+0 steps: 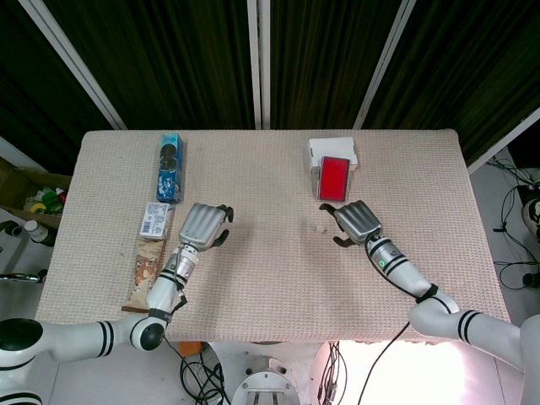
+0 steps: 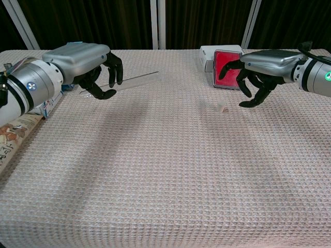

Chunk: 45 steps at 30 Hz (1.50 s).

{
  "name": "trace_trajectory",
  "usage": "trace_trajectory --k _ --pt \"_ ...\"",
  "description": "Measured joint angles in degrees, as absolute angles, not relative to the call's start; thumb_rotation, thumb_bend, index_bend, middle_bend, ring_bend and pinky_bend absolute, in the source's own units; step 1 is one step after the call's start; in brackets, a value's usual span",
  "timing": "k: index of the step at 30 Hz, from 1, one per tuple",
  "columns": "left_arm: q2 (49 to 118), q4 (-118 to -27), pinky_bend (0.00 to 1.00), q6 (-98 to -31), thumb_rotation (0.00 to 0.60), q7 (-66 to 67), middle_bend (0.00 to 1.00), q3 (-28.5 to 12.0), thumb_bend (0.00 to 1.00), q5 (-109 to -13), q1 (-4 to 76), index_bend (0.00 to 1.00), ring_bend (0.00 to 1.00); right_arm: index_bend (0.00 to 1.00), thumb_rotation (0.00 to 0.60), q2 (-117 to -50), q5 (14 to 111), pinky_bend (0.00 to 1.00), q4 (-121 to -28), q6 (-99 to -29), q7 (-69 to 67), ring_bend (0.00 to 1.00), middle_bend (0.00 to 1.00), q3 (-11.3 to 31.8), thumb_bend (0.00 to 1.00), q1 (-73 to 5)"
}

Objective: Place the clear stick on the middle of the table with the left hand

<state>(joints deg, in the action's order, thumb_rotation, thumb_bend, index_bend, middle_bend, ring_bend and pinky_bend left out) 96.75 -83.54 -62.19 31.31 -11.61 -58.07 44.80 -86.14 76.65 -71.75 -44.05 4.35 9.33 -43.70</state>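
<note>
A: Left hand [image 2: 88, 64] status?

B: Raised off the table [image 1: 270, 278], palm down, fingers curled around the clear stick [image 2: 137, 80]. In the chest view the stick runs out from under the fingers toward the red box [image 2: 225, 67], its free end tilted slightly up. It looks lifted clear of the cloth, though I cannot tell for certain.

A: Does the head view show it too?

B: There the left hand [image 1: 202, 226] shows from above and covers the stick; I cannot make it out.

A: Right hand [image 2: 258, 72]?

B: Hovering just in front of the red box, fingers bent downward and apart, nothing in them. Seen from the head view, the right hand [image 1: 354, 221] sits at the near edge of the red box [image 1: 334, 177].

A: Anything else near the box?

B: It lies partly on a white box [image 1: 332, 152]. A small pale scrap [image 2: 221, 107] rests on the cloth just in front of it, below the right hand's fingers.

A: And on the far side from the red box?

B: A blue packet [image 1: 170, 167], a smaller packet [image 1: 157, 218] and a long brown packet [image 1: 145, 270] lie in a row to the left of the left hand and arm.
</note>
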Motion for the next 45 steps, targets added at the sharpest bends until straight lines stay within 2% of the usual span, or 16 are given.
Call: trace_trajectory --k 13,25,45 --pt "96.79 -84.09 1.00 -62.11 0.600 32.79 0.63 -11.80 0.45 -56.58 44.90 0.65 0.77 0.36 0.600 -88.60 75.59 0.97 -68.52 -41.12 3.87 0.89 0.82 9.05 0.24 -46.70" --pt "96.94 -83.82 1.00 -61.94 0.600 32.53 0.62 -11.76 0.45 -56.29 44.93 0.65 0.77 0.42 0.600 -90.58 74.50 0.98 -65.95 -39.38 3.98 0.90 0.83 8.09 0.30 -47.95" --pt "96.75 -83.38 1.00 -61.95 0.600 31.75 0.62 -11.50 0.45 -56.43 44.46 0.65 0.77 0.48 0.600 -92.25 74.12 0.99 -63.43 -39.98 3.50 0.91 0.84 7.76 0.33 -48.60"
